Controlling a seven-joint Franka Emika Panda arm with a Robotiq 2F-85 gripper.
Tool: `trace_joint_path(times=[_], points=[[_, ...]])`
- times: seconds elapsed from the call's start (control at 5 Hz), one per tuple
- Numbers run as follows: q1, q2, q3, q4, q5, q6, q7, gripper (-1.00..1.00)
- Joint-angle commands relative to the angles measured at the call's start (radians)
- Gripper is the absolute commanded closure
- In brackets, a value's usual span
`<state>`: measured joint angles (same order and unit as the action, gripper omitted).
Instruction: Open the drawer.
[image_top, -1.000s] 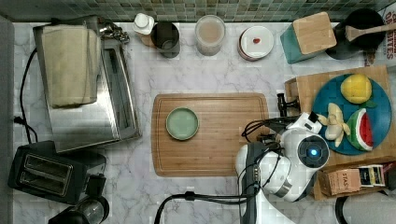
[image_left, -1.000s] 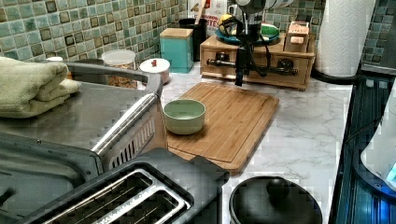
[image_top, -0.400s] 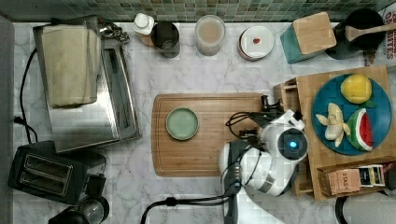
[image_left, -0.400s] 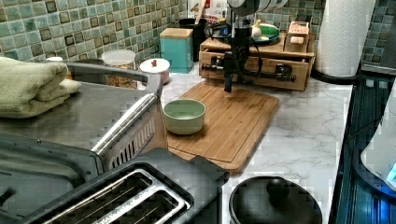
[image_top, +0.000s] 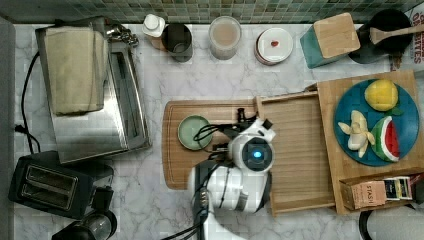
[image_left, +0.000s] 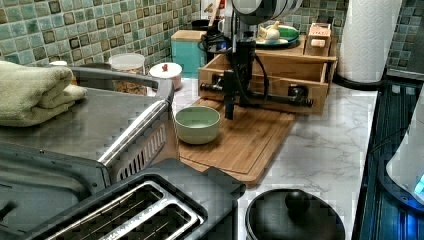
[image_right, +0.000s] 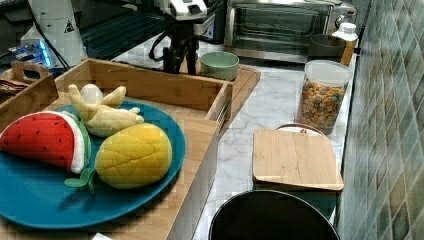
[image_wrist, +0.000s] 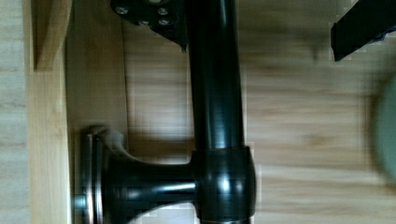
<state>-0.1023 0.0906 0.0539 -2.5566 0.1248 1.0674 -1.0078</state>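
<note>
Lying under everything, marble counter (image_top: 190, 75) below green tile wall | sitting pulled out of wooden stand (image_top: 372, 185) over cutting board (image_top: 175, 165), drawer (image_top: 295, 150) facing the top view's left, long axis running top to bottom there | clamping the black bar handle (image_left: 260, 95) between its fingers, gripper (image_left: 233, 82) | resting beside, green bowl (image_top: 194, 132)

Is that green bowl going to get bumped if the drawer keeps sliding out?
Maybe. The drawer slides out over the cutting board, and the green bowl sits on that board ahead of the handle. A gap separates them; nothing else visible blocks the way.
</note>
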Motion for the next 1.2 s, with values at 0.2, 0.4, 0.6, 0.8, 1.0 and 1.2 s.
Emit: trace_joint_path(times=[0.2,0.4,0.6,0.8,1.0,1.2], points=[[0.135,-0.075,0.118,-0.027,0.026,-0.045,0.066,-1.0],[0.134,-0.075,0.119,-0.027,0.026,-0.045,0.066,-1.0],[0.134,-0.075,0.119,-0.027,0.026,-0.045,0.067,-1.0],[0.133,-0.075,0.12,-0.027,0.026,-0.045,0.067,-1.0],[0.136,-0.075,0.117,-0.027,0.026,-0.045,0.066,-1.0],[0.181,-0.075,0.072,-0.027,0.027,-0.045,0.065,-1.0]])
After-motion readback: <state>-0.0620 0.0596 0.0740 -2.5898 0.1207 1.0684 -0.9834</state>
